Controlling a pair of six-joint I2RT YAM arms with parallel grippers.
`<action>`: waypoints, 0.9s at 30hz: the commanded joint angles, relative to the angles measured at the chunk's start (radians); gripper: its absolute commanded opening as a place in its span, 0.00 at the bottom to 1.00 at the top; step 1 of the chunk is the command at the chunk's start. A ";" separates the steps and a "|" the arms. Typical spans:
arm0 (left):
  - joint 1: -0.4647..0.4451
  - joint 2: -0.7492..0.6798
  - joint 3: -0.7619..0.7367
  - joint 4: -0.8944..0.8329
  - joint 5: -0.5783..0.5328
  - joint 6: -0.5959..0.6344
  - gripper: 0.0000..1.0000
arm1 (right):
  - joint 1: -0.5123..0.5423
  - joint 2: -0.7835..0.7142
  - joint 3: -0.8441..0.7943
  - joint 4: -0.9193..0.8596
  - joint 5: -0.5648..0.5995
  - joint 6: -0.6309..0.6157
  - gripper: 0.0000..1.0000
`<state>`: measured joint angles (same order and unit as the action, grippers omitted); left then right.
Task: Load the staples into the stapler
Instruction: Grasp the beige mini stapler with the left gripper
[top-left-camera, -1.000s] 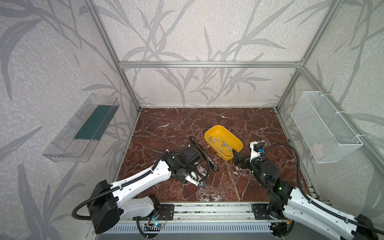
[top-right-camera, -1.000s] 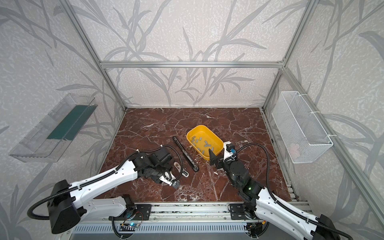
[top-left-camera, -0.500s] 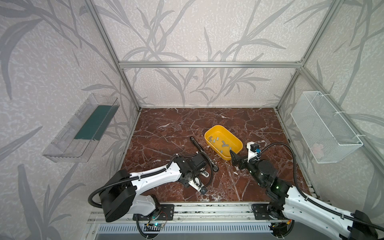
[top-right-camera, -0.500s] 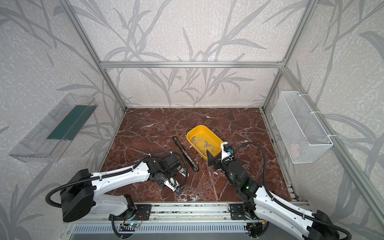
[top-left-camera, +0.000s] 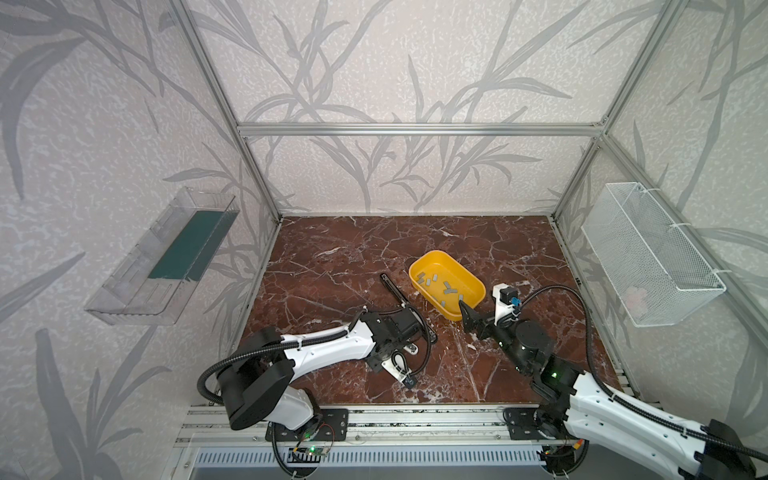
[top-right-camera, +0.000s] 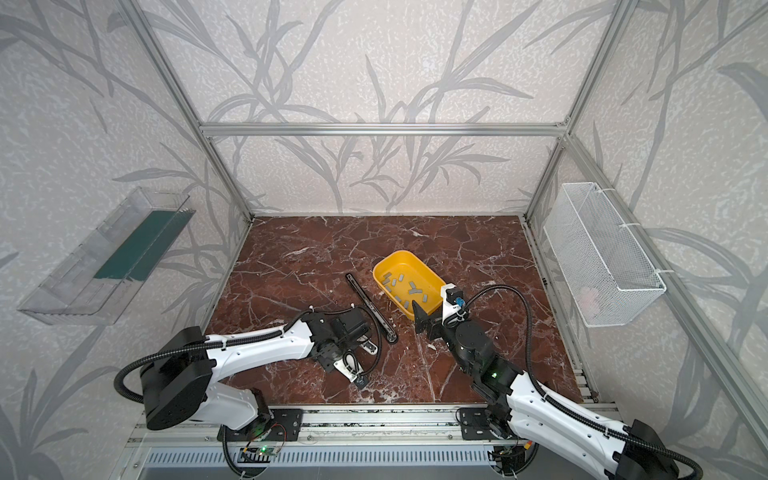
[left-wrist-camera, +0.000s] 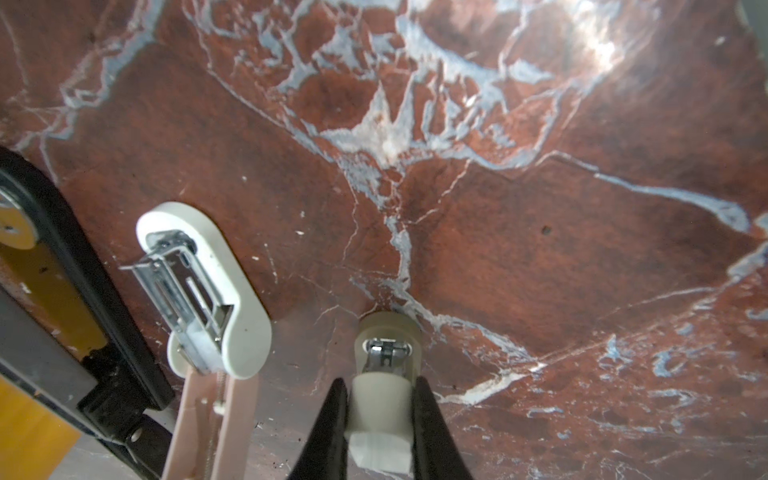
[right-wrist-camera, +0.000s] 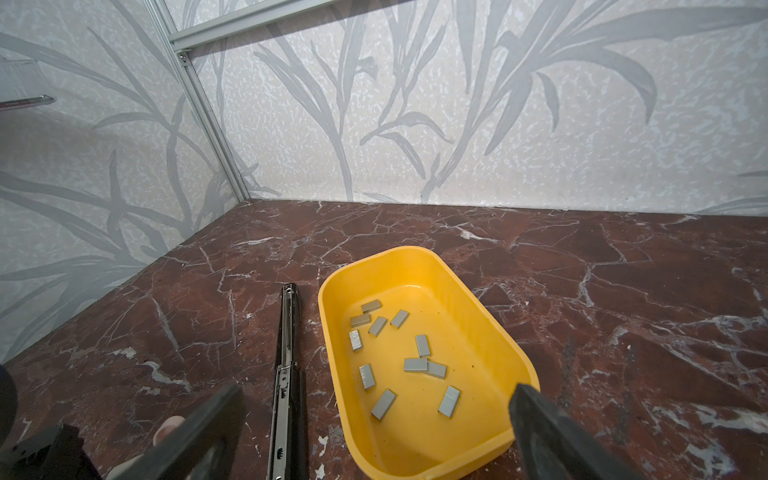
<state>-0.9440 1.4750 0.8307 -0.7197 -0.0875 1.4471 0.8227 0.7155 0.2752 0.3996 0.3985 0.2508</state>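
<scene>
Over the last second the left arm had swung its big black shoulder joint inward along the front rail. Its wrist had come a little closer to the near end of the long black bar, a slim piece with a metal channel. The right arm had barely shifted.

The left gripper was closed down almost fully. Its two black fingers pressed against opposite sides of a small plastic cream mini stapler. The stapler's rounded nose, with a glint of metal in it, pointed at the red-brown marble tabletop; whether the nose touched the marble could not be told. Near it, but apart from it, lay a white-and-pink mini stapler, hinged open so that its silver magazine faced up.

The staples, eleven short flat grey metal strips, lay scattered loose on the floor of the yellow plastic tray. Two of them touched end to end near the middle. In both top views the tray stood right of the table's middle. The long black bar lay slantwise just beside the tray's left wall, not touching it.

The right gripper stood wide open and held nothing. It hung just short of the tray's near end, with one of its fingers by the tray's near right corner and the other out over the black bar's side.
</scene>
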 joint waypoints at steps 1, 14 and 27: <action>-0.006 0.056 0.007 -0.010 -0.030 0.031 0.14 | -0.003 0.005 0.011 0.034 -0.007 0.013 0.99; -0.007 0.133 0.040 0.000 -0.064 -0.019 0.29 | -0.003 0.001 0.013 0.025 -0.011 0.021 0.99; -0.004 0.090 0.029 0.027 -0.108 -0.029 0.35 | -0.003 0.007 0.015 0.022 -0.011 0.025 0.99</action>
<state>-0.9531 1.5932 0.8722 -0.6964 -0.1738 1.4132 0.8227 0.7216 0.2752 0.3996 0.3840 0.2661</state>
